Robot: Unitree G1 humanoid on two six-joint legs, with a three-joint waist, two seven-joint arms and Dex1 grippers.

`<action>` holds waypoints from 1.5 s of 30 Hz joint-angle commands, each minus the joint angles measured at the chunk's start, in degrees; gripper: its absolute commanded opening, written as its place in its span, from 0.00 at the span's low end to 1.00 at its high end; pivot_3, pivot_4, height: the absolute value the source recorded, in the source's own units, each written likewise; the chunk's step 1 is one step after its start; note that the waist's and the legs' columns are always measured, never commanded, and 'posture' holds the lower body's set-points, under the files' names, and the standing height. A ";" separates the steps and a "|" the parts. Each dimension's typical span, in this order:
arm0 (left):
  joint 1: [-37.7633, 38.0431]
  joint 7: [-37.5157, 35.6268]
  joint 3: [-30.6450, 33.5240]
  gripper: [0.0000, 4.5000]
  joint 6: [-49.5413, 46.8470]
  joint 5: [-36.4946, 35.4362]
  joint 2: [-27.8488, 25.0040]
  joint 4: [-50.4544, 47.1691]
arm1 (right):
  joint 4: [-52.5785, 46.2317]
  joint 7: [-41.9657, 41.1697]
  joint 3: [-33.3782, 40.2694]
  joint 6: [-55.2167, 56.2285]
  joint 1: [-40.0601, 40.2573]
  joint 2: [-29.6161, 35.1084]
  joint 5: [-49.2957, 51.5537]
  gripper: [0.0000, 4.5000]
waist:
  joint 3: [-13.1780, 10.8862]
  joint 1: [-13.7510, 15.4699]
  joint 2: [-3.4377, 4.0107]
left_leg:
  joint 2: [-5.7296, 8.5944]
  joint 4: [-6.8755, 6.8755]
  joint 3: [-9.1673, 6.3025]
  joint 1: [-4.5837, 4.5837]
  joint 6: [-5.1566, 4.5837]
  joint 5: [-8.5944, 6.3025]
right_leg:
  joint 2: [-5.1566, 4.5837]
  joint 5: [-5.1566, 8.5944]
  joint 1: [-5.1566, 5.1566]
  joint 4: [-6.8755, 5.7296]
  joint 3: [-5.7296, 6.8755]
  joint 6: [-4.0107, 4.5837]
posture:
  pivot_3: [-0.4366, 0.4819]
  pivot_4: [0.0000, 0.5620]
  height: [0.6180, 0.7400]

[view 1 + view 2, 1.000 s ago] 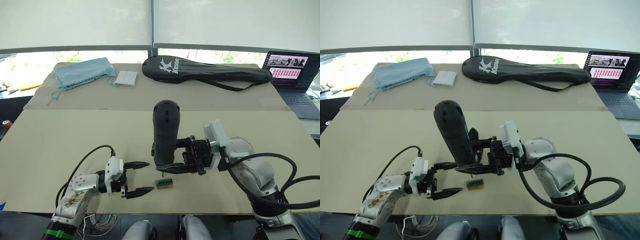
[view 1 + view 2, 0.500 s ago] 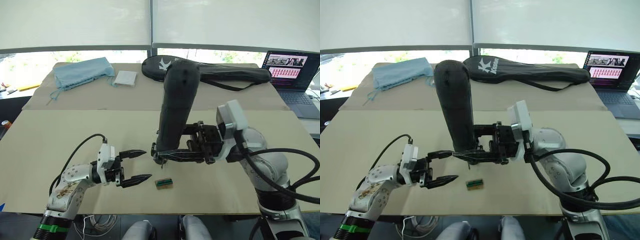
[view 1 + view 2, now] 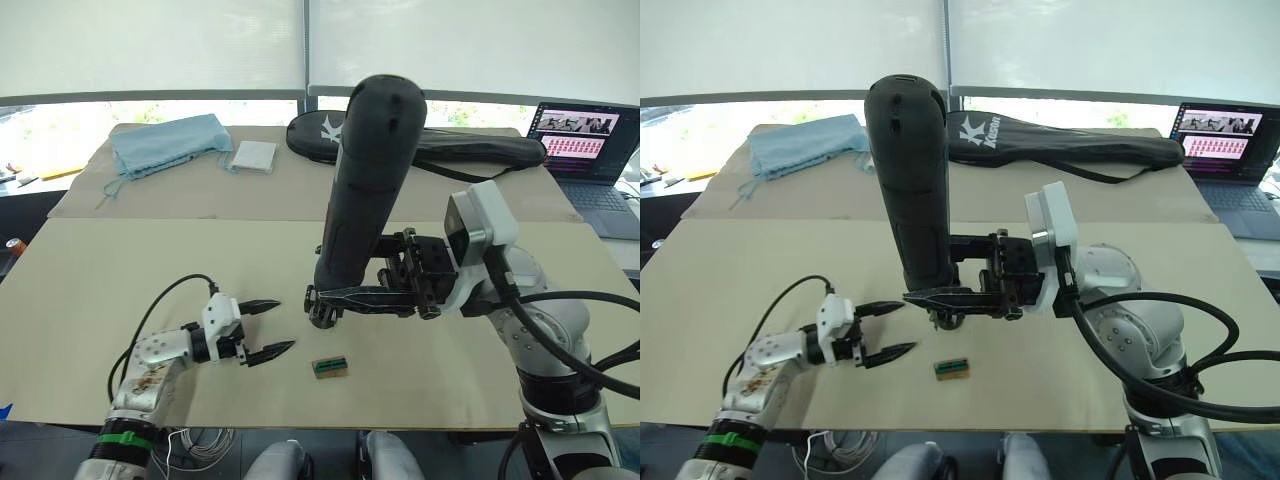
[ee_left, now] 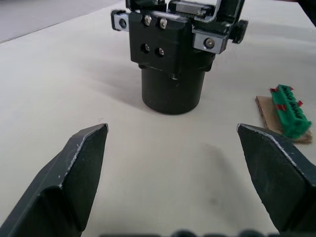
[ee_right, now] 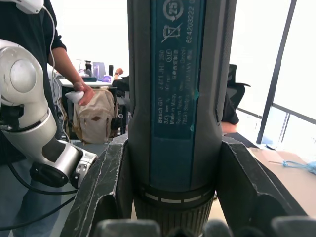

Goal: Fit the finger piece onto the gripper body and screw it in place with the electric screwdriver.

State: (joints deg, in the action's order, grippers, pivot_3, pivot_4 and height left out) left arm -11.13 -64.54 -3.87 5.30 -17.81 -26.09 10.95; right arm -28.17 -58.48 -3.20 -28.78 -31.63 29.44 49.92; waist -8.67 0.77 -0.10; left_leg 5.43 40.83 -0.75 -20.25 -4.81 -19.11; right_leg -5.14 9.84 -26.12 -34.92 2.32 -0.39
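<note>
The right end effector [image 3: 345, 297] is clamped around the lower part of the electric screwdriver [image 3: 365, 190], held upright over the table [image 3: 150, 260]. Under its tip stands the gripper body [image 4: 170, 59]. The left end effector [image 3: 265, 327], spread wide and empty, points at the gripper body from nearby.

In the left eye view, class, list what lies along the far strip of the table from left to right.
Light blue folded cloth → small white square pad → long black racket bag → open laptop with a lit screen.
</note>
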 commanded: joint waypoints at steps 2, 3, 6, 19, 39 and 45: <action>-2.50 1.97 -2.26 0.98 1.56 2.77 2.34 1.95 | -2.31 0.15 2.62 0.14 -1.20 0.81 2.31 0.43 | 0.00 -0.07 -0.01 | 0.00 -0.01 0.00 0.00 0.00 0.00 | 0.00 0.00 -0.02 -0.02 -0.01 0.00 | 0.48 0.27 1.00; -3.19 2.83 -3.39 0.98 1.54 3.96 3.39 2.86 | -2.33 0.09 2.71 0.09 -0.80 1.19 2.22 0.43 | 0.00 -0.06 0.00 | -0.01 -0.01 -0.01 0.00 0.00 0.00 | 0.00 0.00 -0.02 -0.02 -0.01 0.00 | 0.48 0.27 1.00; -4.29 4.03 -5.20 0.98 1.16 5.79 5.13 4.46 | -2.36 0.29 2.83 0.09 -0.26 1.68 2.23 0.43 | 0.01 0.28 0.00 | 0.00 0.02 -0.01 0.01 0.00 0.00 | -0.03 0.00 0.02 -0.02 -0.01 0.00 | 0.48 0.27 1.00; -6.42 6.08 -9.55 0.98 -2.58 8.62 9.19 2.91 | -2.14 0.82 3.02 -0.08 -0.15 2.33 1.96 0.43 | 0.02 1.46 0.00 | 0.01 0.09 -0.01 0.00 -0.06 -0.02 | -0.06 -0.04 0.07 0.00 -0.02 -0.07 | 0.48 0.27 1.00; -13.29 -4.07 -8.88 0.51 -0.70 6.97 4.78 12.20 | -4.41 1.73 4.51 -1.19 1.83 4.64 3.60 0.43 | 0.03 0.87 -0.03 | 0.01 0.09 -0.01 0.00 -0.05 -0.02 | -0.03 -0.04 0.04 -0.03 -0.02 -0.06 | 0.48 0.27 1.00; -17.86 -10.52 -8.53 0.51 3.02 6.41 5.10 21.26 | -5.07 1.88 5.15 -1.98 2.72 5.83 4.64 0.43 | 0.03 0.03 -0.03 | 0.01 0.10 -0.01 0.00 -0.06 -0.02 | -0.03 -0.04 0.04 0.00 -0.01 -0.06 | 0.48 0.27 1.00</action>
State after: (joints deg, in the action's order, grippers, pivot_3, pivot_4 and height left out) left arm -29.33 -72.79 -11.35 7.69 -12.17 -20.73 29.18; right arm -30.53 -56.83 -1.01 -30.80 -28.29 34.97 52.34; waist -8.64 0.80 -0.13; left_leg 5.44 40.93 -0.75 -20.26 -4.87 -19.12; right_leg -5.17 9.80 -26.07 -34.92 2.31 -0.45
